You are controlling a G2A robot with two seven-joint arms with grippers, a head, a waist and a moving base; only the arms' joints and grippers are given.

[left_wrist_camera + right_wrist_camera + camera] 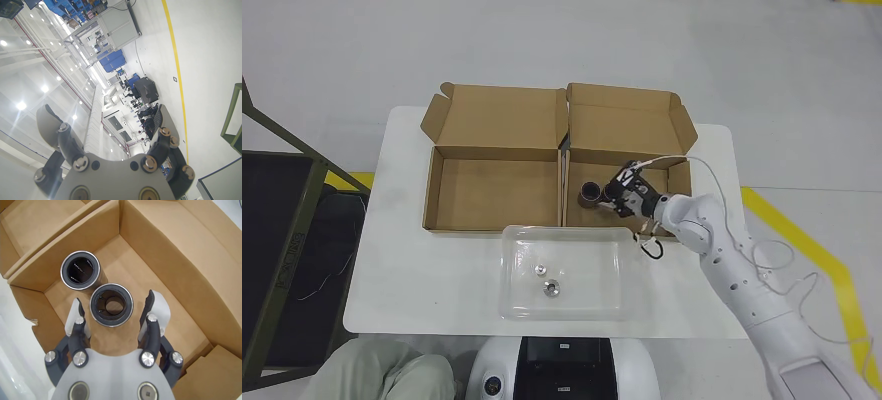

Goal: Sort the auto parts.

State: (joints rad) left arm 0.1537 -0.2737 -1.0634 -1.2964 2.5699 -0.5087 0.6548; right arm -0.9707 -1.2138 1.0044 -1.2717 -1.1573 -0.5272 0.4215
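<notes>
Two cylindrical metal sleeves stand upright, open ends up, on the floor of the right cardboard box [170, 256]. The nearer sleeve [111, 306] is just beside the farther sleeve [80, 270]; whether they touch cannot be told. Each is judged to be rigid and fairly heavy for its bulk, with a smooth steel shell that is likely slippery. A hold across the outer wall, about halfway up, would probably be surest. The dark inner lining and ball rows are best left unpinched.

The right end effector [114, 298] is held above the nearer sleeve, fingers spread apart to either side of it and clamped on nothing. Two small metal parts [546, 279] lie in the clear tray [512, 300] on the surface [392, 250], in front of the boxes. The left end effector [103, 111] is also spread apart, holding nothing and turned toward the room.
</notes>
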